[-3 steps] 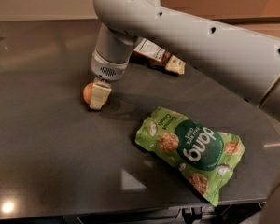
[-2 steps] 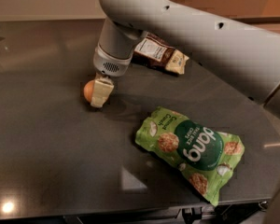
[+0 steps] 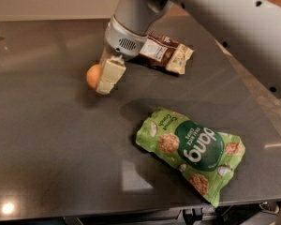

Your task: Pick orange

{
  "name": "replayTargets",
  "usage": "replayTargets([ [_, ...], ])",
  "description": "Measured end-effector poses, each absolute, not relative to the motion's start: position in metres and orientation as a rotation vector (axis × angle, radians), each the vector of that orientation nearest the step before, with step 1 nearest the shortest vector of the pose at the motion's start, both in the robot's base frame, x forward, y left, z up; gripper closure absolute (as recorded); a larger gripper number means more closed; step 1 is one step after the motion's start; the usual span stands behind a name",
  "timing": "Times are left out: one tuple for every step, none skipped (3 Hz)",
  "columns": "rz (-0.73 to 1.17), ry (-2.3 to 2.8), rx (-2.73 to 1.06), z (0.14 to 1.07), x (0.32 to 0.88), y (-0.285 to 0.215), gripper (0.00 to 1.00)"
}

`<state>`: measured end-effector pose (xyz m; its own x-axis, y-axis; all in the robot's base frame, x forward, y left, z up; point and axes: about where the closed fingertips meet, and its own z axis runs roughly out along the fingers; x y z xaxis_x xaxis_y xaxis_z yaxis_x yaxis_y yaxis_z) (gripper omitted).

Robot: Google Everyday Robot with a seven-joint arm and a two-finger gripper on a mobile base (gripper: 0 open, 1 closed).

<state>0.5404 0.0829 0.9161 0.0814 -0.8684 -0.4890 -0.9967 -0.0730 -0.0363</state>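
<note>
My gripper point(image 3: 103, 80) sits upper left of centre over the worktop point(image 3: 51, 139), against the orange point(image 3: 92, 76); whether it grasps the fruit cannot be told.

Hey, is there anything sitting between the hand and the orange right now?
Nothing visible does. The hand is right up against the orange. The brown snack bag lies beyond the hand. The green chip bag lies apart, nearer the camera, and neither bag is between hand and orange.
</note>
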Motion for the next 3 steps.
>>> replayTargets([
  [0.553,1.763,-2.043,0.948,0.537,0.075,1.0],
  [0.584,1.69,-2.055,0.976,0.539,0.076,1.0],
  [0.584,1.689,-2.054,0.976,0.539,0.077,1.0],
])
